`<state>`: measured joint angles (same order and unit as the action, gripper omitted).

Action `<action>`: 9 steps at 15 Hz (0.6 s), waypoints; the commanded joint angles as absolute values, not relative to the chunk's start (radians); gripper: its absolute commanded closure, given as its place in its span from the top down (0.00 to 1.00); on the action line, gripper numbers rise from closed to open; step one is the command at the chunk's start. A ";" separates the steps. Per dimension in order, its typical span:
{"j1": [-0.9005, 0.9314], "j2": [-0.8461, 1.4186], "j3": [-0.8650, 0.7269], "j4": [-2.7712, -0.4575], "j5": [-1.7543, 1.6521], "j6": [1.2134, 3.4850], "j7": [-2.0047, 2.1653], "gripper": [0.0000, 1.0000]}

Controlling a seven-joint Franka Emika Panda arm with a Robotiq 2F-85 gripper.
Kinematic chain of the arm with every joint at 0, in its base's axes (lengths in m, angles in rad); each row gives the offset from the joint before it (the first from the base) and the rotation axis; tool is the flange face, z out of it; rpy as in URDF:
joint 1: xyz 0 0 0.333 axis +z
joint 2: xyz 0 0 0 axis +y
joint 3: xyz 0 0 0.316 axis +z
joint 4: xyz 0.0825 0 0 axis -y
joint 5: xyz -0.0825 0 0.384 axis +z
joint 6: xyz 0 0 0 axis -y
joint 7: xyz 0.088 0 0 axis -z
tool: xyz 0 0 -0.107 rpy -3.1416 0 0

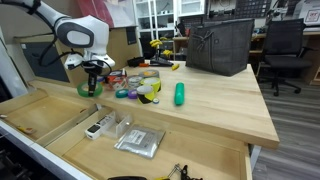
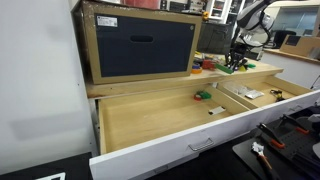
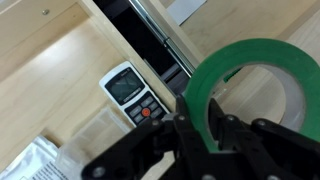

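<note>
My gripper [image 3: 197, 135] is shut on a green roll of tape [image 3: 240, 85], pinching its wall between the two black fingers [image 3: 168, 140]. In an exterior view the gripper [image 1: 93, 78] hangs at the left end of the wooden tabletop [image 1: 215, 100], holding the green tape roll [image 1: 88, 89] just above the edge by the open drawer [image 1: 60, 125]. Below it in the wrist view lies a white handheld meter [image 3: 131, 92] with a red button, resting in the drawer. In an exterior view the gripper [image 2: 238, 57] is small and far off.
On the tabletop sit more tape rolls [image 1: 146, 90], a green cylinder [image 1: 180, 94] and a dark tote bag [image 1: 218, 45]. The drawer holds a silver bag [image 1: 139, 141] and clear packets [image 1: 118, 126]. A big dark-fronted wooden box [image 2: 140, 45] stands near the camera in an exterior view.
</note>
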<state>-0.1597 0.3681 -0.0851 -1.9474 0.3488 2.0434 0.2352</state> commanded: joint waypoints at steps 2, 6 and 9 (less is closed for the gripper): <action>-0.125 0.412 -0.126 -1.873 0.251 2.035 0.351 0.06; -0.109 0.421 -0.153 -1.857 0.163 2.056 0.412 0.06; -0.105 0.418 -0.157 -1.851 0.129 2.066 0.424 0.06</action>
